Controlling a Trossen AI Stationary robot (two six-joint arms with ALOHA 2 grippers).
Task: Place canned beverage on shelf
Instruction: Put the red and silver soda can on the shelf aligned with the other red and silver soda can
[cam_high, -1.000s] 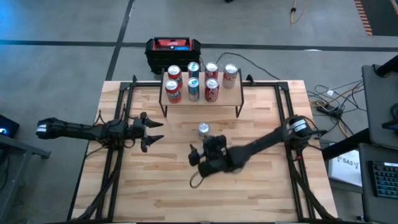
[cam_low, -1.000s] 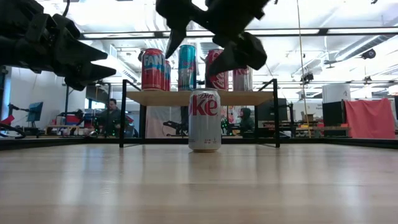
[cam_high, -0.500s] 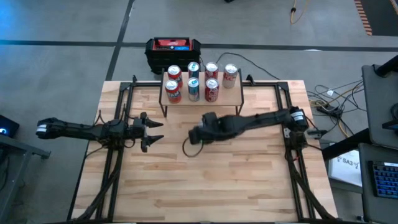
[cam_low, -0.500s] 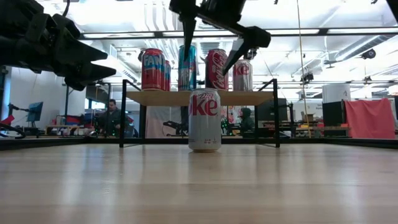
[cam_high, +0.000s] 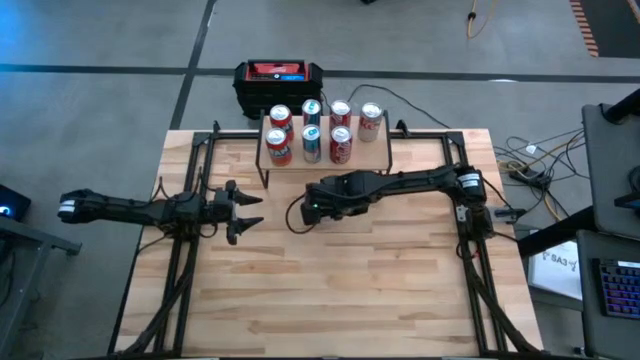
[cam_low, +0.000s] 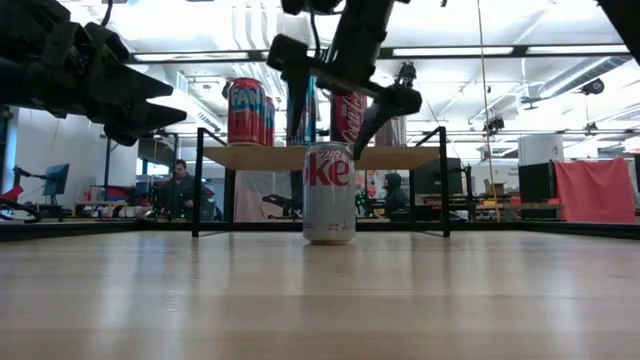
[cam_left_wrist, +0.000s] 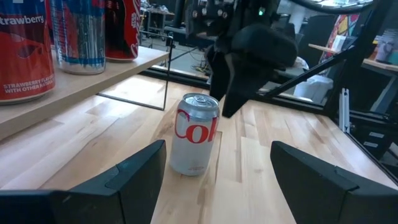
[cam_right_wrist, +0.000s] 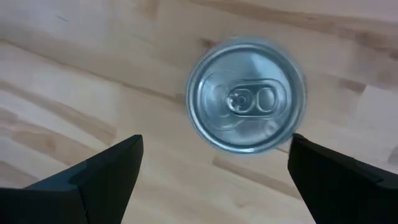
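While the right hand (cam_low: 335, 95) hangs spread wide, the silver Diet Coke can (cam_low: 329, 193) stands upright on the desk (cam_high: 380, 290) directly beneath it, untouched, with the shelf (cam_high: 370, 152) just beyond. Well off to its side, the left hand (cam_high: 243, 210) waits, also spread.

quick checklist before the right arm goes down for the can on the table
1. Right gripper open: ok.
2. Right gripper above the silver can: ok, the right wrist view looks straight down on the lid.
3. Can upright on the table: ok.
4. Left gripper open and clear of the can: ok.
5. Shelf has bare board: ok, at its right front.
6. Exact centring between fingers: cannot tell.
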